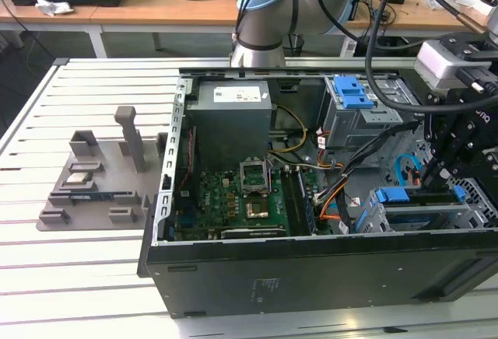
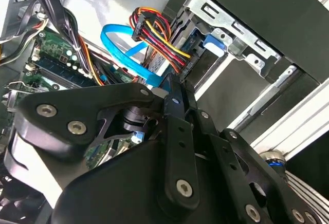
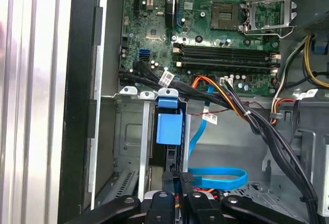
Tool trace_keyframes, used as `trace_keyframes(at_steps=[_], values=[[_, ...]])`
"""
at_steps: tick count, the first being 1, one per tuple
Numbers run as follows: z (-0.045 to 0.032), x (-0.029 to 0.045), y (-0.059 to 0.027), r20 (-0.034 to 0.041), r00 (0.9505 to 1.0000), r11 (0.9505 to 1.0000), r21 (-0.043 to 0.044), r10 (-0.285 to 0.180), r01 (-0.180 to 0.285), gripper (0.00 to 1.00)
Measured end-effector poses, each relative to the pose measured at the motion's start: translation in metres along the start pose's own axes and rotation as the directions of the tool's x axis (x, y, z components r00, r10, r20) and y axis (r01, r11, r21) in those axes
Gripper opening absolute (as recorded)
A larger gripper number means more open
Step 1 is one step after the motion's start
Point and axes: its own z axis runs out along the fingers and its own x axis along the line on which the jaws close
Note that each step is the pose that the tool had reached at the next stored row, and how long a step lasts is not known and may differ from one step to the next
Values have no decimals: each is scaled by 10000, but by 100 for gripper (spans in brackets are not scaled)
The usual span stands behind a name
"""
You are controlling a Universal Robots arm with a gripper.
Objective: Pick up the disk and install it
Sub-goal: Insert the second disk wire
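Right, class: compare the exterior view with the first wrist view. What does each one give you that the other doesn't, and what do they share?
Exterior view: the grey fixture tray lying on the white slatted table at the exterior view's left of the open computer case, and the arm's pale blue joint behind the case.

First wrist view: a close look into the grey drive cage and at the white tags on the black cables.

Shared: the green motherboard with its empty processor socket, the blue flat cable, and the gripper over the cage.
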Motion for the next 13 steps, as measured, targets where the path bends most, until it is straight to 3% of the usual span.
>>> trace_keyframes(at_steps=[3,13], values=[[47,2,-1,-4,10000,10000,0,-4,4,16],[96,10,13,6,10000,10000,1,-4,4,16]])
